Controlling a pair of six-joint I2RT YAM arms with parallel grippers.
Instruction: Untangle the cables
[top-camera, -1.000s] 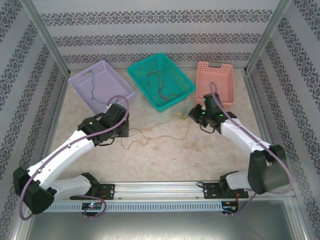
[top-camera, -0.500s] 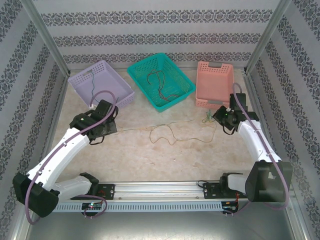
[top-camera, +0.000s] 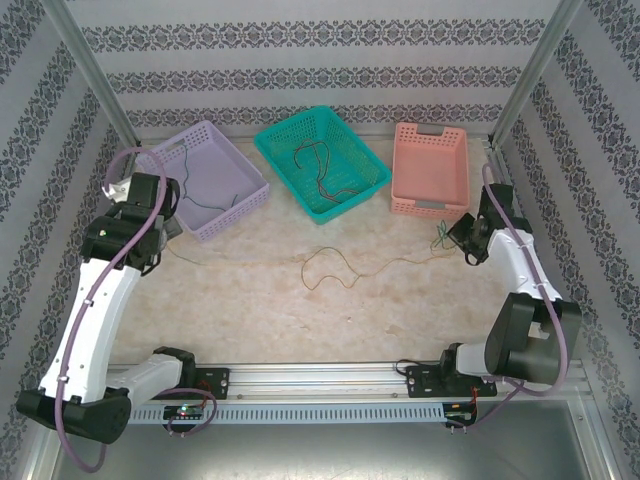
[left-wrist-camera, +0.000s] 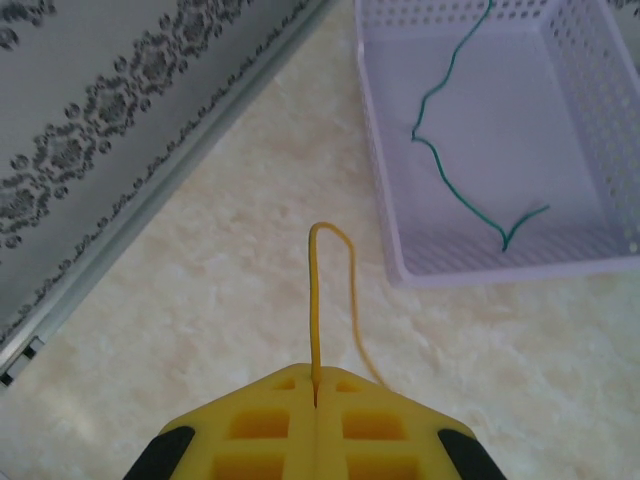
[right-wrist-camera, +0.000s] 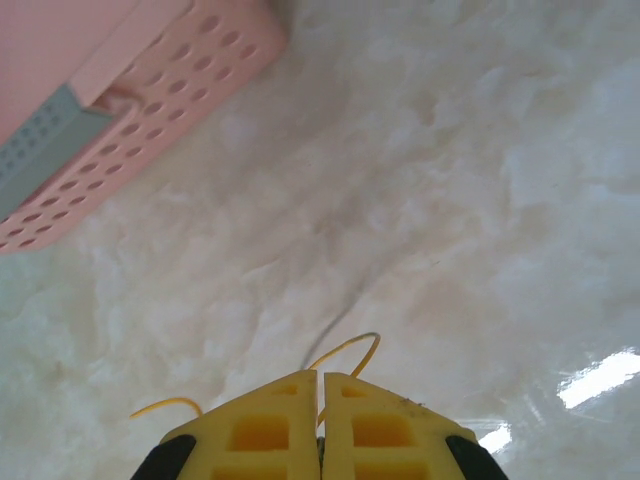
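1. At the bottom of the top view, a metal rail (top-camera: 320, 378) carries both arm bases.
2. Above it, across the middle of the frame, a thin yellow cable (top-camera: 325, 262) lies on the marble table (top-camera: 260, 310). It curls into a loose loop at the centre and runs out to both sides.
3. At the left edge, the left gripper (left-wrist-camera: 315, 388) has its fingers pressed together on the yellow cable. In its wrist view the wire rises from the seam, bends over in a narrow hairpin and drops back on the right.
4. At the right edge, the right gripper (right-wrist-camera: 320, 385) is likewise clamped on the wire. A small curl shows just above the seam, and another end pokes out at lower left.
5. A greenish tuft (top-camera: 440, 236) seems to sit at this gripper in the top view, though it is too small to be sure.
6. Farther back, at upper left, a purple basket (top-camera: 235, 215) holds a green cable (left-wrist-camera: 450, 170).
7. At upper centre, a teal basket (top-camera: 355, 200) holds a dark cable (top-camera: 318, 165).
8. At upper right sits a pink basket (top-camera: 430, 208).
9. Behind them stands a patterned wall (top-camera: 320, 70).
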